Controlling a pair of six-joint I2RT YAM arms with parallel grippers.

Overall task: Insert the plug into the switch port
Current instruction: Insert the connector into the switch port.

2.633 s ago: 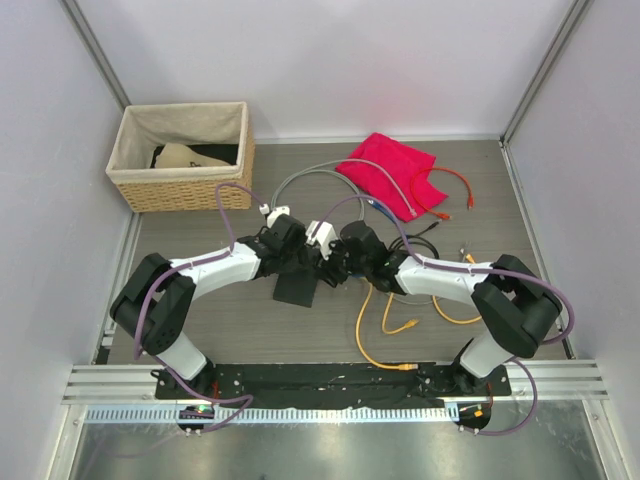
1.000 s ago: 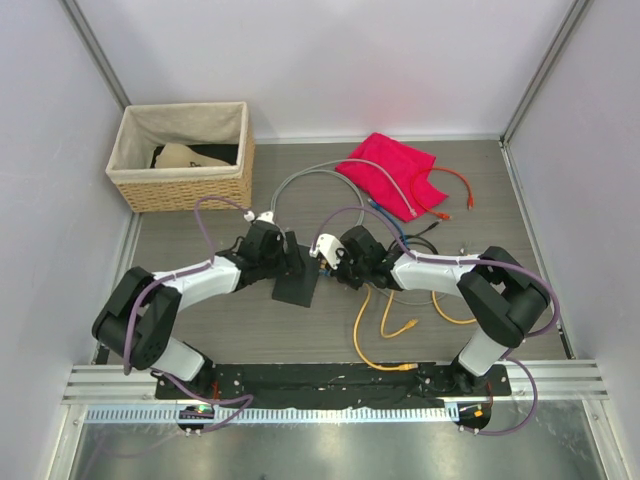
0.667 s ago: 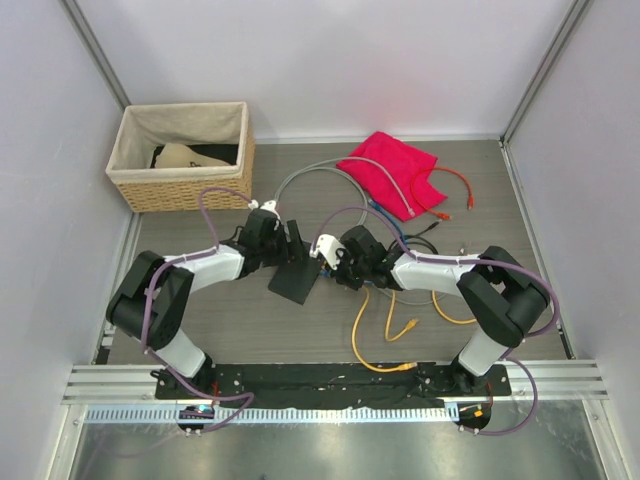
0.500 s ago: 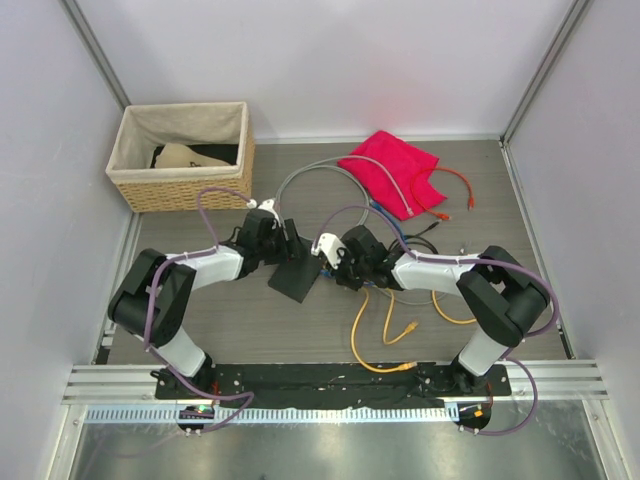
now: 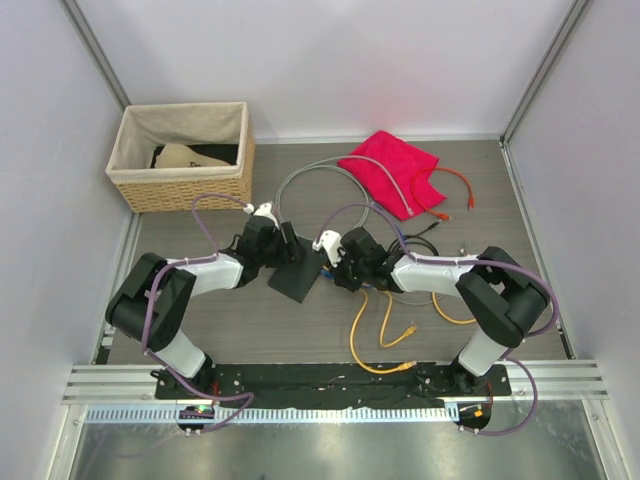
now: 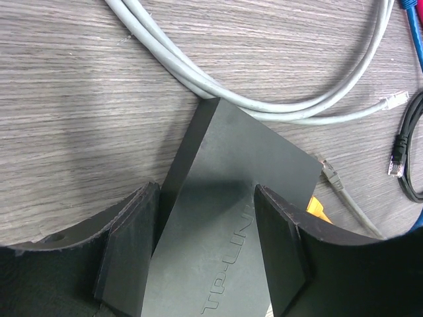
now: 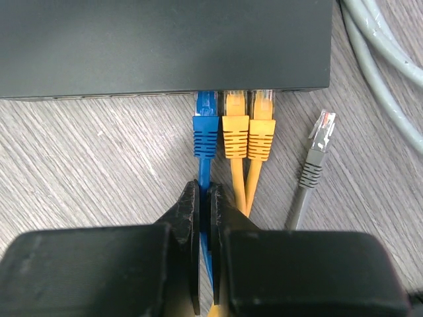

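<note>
Switch [image 7: 165,46]: one, three plugs [image 7: 236,129] in
Loose: one grey plug [image 7: 317,148]
Right tool [image 7: 205,191]: clamps blue cable [image 7: 205,165]
Left tool [image 6: 201,201]: open astride switch

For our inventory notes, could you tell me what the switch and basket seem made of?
The switch looks like matte dark grey plastic or painted metal, smooth with embossed lettering. The basket looks woven wicker, with pale cloth lining.

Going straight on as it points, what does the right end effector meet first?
Probably the table top, just short of the switch's port edge: the right end effector pinches the blue cable, whose plug sits ahead at that edge. Height unclear.
</note>
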